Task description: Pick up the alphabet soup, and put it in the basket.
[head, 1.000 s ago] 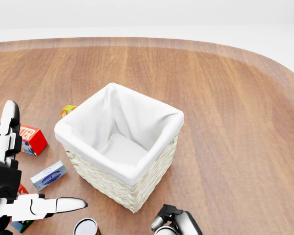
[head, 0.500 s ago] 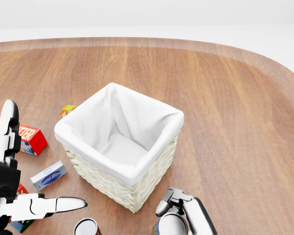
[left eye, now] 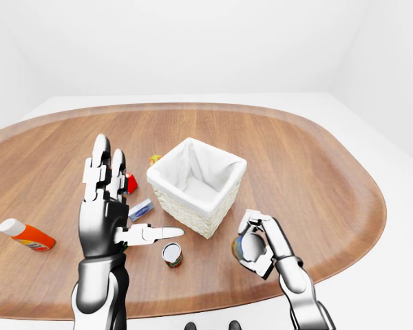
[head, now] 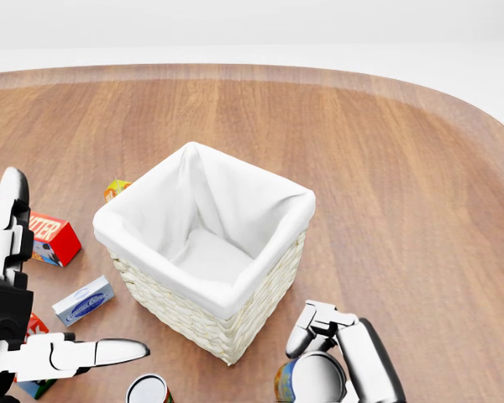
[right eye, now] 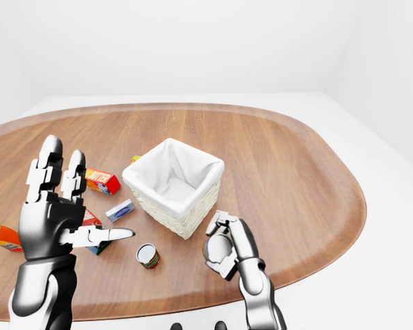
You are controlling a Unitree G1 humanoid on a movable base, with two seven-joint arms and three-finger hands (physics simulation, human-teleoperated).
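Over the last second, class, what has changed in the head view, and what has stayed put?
The right hand, closed round the alphabet soup, has risen into view at the bottom edge, moving up and to the right. The can was barely visible before. The left hand shifted only slightly, staying open. Basket, boxes and the second can stayed still.
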